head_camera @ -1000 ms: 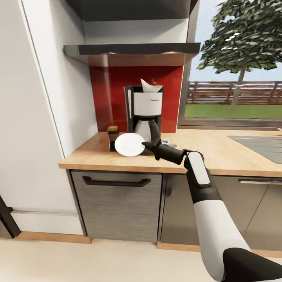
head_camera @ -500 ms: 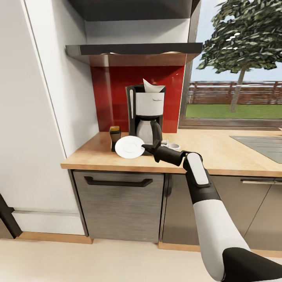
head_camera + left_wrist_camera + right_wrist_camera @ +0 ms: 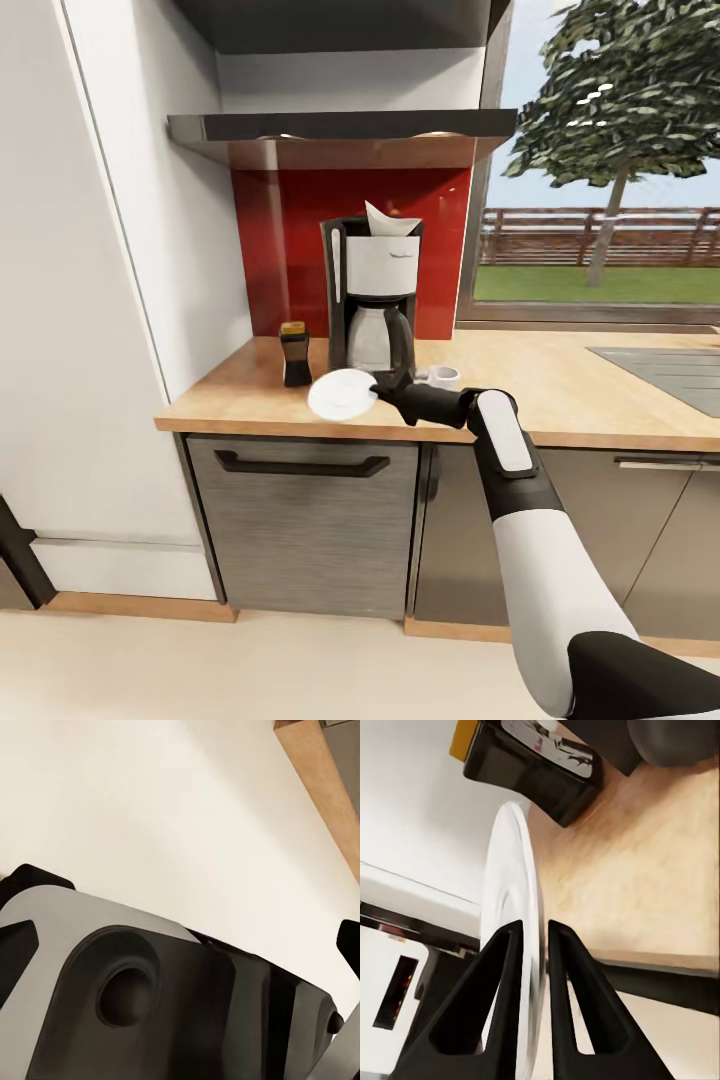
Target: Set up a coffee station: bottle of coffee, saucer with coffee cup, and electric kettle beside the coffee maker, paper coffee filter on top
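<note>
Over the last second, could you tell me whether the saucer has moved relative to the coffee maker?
Yes. The saucer, held in the right gripper, has dropped lower and tipped flatter in front of the coffee maker, uncovering the bottle of coffee.

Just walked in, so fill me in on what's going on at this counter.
The right end effector is shut on the saucer, holding it over the kitchen countertop in front of the coffee maker. A paper coffee filter sits on the machine, the bottle of coffee stands beside it, and the coffee cup waits on the other side.
</note>
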Robot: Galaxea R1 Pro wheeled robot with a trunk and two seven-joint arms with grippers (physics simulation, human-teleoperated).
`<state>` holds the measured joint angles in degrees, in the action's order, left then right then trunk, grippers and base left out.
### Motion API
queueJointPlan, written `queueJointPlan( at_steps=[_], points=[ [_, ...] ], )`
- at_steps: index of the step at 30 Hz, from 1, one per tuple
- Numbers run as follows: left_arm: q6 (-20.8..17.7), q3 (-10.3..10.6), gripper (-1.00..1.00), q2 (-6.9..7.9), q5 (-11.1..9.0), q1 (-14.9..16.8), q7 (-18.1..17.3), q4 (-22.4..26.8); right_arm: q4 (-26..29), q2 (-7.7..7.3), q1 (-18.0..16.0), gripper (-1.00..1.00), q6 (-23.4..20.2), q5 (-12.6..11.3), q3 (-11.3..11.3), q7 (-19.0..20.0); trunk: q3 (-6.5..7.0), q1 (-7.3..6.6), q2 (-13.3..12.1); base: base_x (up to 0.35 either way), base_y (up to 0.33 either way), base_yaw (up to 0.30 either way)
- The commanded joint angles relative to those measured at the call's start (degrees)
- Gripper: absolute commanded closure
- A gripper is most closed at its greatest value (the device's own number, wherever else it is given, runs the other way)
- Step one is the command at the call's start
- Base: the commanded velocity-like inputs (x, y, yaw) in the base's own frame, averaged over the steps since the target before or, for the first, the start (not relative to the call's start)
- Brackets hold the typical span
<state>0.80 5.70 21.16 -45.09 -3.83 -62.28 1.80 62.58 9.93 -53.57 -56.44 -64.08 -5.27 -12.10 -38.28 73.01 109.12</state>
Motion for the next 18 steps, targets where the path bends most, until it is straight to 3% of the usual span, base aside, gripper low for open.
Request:
queueJointPlan(
  at_steps=[1, 18],
  points=[
    [0.08, 0.49, -1.0, 0.0, -0.44, -0.04, -0.07, 0.13, -0.05, 0.07, -0.05, 1.0, -0.19, -0.85, -0.18, -0.86, -0.05, 0.0, 0.02, 0.0, 0.0, 0.0],
    [0.08, 0.42, -1.0, 0.02, -0.44, -0.04, -0.17, 0.13, -5.1, 0.07, -0.63, 1.0, 3.25, -0.96, -0.2, -2.58, -0.05, 0.0, 0.02, 0.014, 0.008, 0.0]
  ],
)
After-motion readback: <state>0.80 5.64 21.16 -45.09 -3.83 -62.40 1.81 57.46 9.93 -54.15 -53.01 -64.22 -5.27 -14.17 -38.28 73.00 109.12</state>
